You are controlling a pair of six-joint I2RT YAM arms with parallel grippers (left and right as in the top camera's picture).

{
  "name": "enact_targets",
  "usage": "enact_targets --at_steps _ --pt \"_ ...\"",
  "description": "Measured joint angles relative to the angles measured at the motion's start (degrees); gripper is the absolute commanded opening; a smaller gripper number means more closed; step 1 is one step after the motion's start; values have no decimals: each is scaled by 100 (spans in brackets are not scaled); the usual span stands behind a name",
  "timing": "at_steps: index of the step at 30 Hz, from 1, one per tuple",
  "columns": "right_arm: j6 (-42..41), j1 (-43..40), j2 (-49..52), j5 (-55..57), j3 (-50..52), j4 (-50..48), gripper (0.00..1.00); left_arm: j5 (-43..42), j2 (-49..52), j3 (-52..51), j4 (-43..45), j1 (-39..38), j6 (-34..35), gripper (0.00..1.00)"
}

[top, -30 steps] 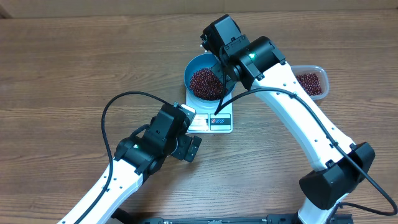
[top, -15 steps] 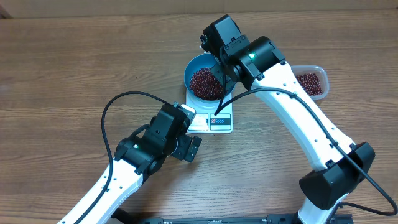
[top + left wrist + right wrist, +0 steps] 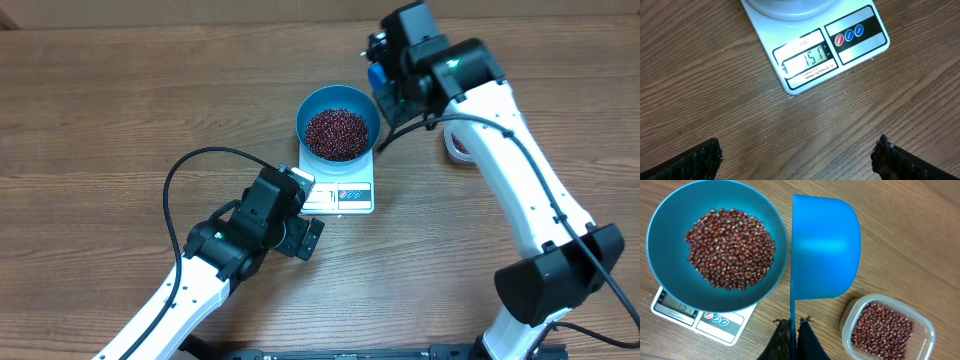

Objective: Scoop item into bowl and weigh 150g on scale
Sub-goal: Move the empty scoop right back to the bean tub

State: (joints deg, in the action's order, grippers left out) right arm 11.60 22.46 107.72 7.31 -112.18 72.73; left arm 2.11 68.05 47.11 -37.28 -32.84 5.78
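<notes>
One reading is legible: the scale (image 3: 830, 50) display shows "151". The bowl (image 3: 662, 250) of beans (image 3: 730, 247) sits on it. Right gripper (image 3: 794, 330) pinches the scoop (image 3: 825, 250) handle, the cup lying between bowl and tub (image 3: 846, 322). Left gripper (image 3: 795, 160) is spread wide and empty, facing the scale front.

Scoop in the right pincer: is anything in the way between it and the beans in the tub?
Nothing visible is. The scoop, shut in the right pincer, hangs beside the bowl, and only table shows between it and the open tub of beans.
</notes>
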Motion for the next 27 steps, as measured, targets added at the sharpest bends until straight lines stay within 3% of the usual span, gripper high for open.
enact_targets --at_steps 12,27 --pt "-92 -1054 -184 -951 0 46 4 0 0 0 0 0 -2 99" --pt "-337 -2540 -396 -1095 -2 319 4 0 0 0 0 0 0 100"
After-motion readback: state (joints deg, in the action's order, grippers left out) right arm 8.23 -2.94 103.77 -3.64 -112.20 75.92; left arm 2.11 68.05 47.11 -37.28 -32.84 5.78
